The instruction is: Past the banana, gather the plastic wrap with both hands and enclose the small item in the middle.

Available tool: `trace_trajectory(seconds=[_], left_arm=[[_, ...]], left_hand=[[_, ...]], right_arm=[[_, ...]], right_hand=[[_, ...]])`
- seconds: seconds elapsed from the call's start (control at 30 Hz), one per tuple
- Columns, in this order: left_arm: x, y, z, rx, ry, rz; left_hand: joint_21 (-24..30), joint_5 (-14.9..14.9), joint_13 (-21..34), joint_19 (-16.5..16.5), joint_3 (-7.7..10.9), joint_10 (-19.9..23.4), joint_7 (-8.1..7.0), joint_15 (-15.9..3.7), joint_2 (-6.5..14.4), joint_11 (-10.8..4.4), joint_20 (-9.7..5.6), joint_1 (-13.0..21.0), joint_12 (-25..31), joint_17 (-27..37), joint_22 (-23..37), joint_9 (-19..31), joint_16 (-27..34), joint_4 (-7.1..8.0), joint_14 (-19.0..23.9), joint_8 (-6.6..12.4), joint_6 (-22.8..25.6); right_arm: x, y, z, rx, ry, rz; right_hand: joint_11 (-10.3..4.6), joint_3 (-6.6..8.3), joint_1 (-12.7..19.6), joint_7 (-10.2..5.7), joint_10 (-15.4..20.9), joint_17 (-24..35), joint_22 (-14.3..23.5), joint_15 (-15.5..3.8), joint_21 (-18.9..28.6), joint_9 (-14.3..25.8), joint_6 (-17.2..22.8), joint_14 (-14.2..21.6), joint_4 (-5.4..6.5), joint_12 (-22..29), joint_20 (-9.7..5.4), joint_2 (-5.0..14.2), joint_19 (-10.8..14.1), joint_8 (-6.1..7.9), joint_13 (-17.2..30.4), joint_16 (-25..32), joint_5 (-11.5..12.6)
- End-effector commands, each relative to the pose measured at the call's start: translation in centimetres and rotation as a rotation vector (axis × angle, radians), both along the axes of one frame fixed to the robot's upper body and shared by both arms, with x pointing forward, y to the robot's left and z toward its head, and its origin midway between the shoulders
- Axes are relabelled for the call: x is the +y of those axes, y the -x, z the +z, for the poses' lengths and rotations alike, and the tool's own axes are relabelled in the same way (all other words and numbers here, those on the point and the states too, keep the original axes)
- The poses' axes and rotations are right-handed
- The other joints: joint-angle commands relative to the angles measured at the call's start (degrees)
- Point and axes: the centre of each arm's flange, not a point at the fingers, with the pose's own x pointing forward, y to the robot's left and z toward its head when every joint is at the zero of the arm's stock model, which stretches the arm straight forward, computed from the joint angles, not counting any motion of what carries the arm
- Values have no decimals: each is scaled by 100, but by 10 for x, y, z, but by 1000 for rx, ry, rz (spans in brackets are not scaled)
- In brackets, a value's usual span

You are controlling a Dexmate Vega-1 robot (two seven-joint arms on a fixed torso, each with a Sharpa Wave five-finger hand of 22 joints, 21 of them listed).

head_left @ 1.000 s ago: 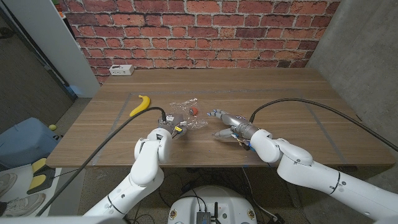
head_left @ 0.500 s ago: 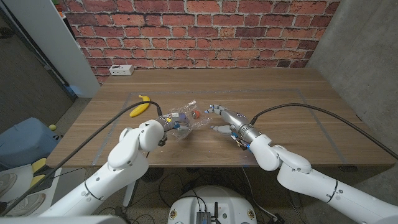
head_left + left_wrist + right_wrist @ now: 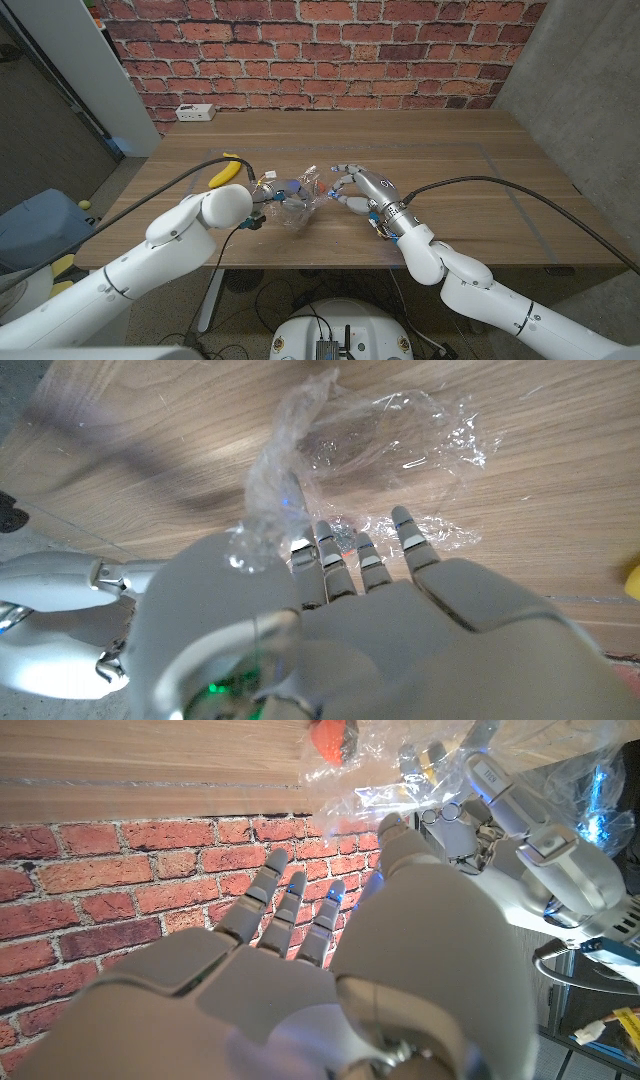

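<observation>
Bunching the crinkled clear plastic wrap (image 3: 296,200) in my left hand (image 3: 262,194), I curl my empty right hand (image 3: 352,187) half shut beside it to enclose the small red item (image 3: 331,737).

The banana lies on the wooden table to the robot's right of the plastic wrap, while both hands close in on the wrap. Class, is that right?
Not quite. The head view shows the banana on the robot's left of the plastic wrap, beyond the left hand. The rest holds: it lies on the wooden table, with the left hand and right hand at the wrap.
</observation>
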Motion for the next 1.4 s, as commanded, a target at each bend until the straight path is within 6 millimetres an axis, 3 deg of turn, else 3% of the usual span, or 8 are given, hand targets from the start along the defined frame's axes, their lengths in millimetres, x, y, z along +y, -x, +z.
trace_trajectory(seconds=[0.03, 0.1, 0.2, 0.37, 0.6, 0.77, 0.97, 1.4], left_arm=[[16, -2, 8, 27, 80, -51], [18, -4, 8, 26, 83, -43], [22, -6, 9, 32, 92, -38], [32, -14, 12, 39, 137, -43], [45, -30, 17, 66, 212, -57], [51, -46, 24, 129, 280, -110], [56, -70, 33, 250, 353, -190], [48, -97, 63, 459, 419, -318]], left_hand=[[39, 22, 38, -25, 55, 40, 39, 45, 17, 39, 42, 67, 5, 5, 27, 73, 34, -13, 25, 60, -32], [47, 27, 45, -22, 62, 56, 40, 39, 12, 8, 30, 74, 9, 3, 30, 105, 36, -17, 31, 88, -31], [55, 32, 53, -24, 69, 67, 56, 36, 11, 19, 36, 81, 10, 2, 33, 142, 36, -19, 30, 125, -21], [69, 39, 65, -19, 78, 78, 62, 29, 10, 33, 31, 91, 9, 2, 38, 194, 36, -22, 31, 168, -27], [97, 51, 85, -1, 91, 115, 103, 19, 10, 41, 42, 105, 17, 2, 44, 281, 47, -24, 56, 236, -47], [189, 60, 110, 160, 100, 171, 104, 11, 11, 33, 1, 108, 32, 8, 55, 384, 108, -11, 207, 304, -105], [359, 82, 159, 393, 145, 297, 164, 173, -21, 235, -41, 116, 71, -30, 89, 586, 220, -25, 664, 416, -267], [986, 173, 202, 1164, 512, 482, 305, 228, 9, 585, -161, -52, 61, -45, 284, 1104, 286, 299, 1533, 641, -897]], right_arm=[[6, -4, 5, 27, 46, -47], [5, -5, 6, 36, 44, -59], [5, -5, 6, 37, 49, -69], [7, -7, 8, 40, 50, -70], [5, -11, 8, 15, -37, -46], [3, -12, 7, -6, -71, -41], [-2, -13, 5, -15, -88, -40], [-10, -15, 0, -26, -130, -48]], right_hand=[[161, 56, 91, -261, -386, -59, 27, -414, -35, -23, -1325, -125, -70, -283, 74, -1, -29, -793, 3, -201, 36], [187, 90, 85, -293, -598, -69, 26, -374, -76, -8, -1919, -177, -66, -409, 98, -17, -81, -1115, 15, -275, 30], [205, 98, 51, -322, -797, -70, 25, -337, -118, 1, -2630, -234, -59, -517, 127, -73, -123, -1324, 32, -353, 33], [201, 98, 22, -330, -936, -64, 25, -302, -151, 2, -2870, -305, -45, -578, 149, -90, -171, -1322, 40, -404, 43], [374, -114, -636, -180, -1336, 33, 34, -201, -213, 3, -4162, -401, 255, -678, 204, -93, -202, -1329, 64, -476, 46], [436, -139, -733, -42, -1424, 49, 36, -185, -219, 4, -4299, -419, 296, -692, 204, -74, -196, -1310, 68, -490, 62], [431, -156, -793, 4, -1374, 59, 36, -214, -213, 4, -4272, -350, 319, -658, 196, -67, -166, -1266, 70, -469, 69], [435, -161, -822, 88, -1261, 62, 35, -264, -205, 6, -4070, -262, 296, -593, 170, -81, -111, -1163, 74, -465, 100]])
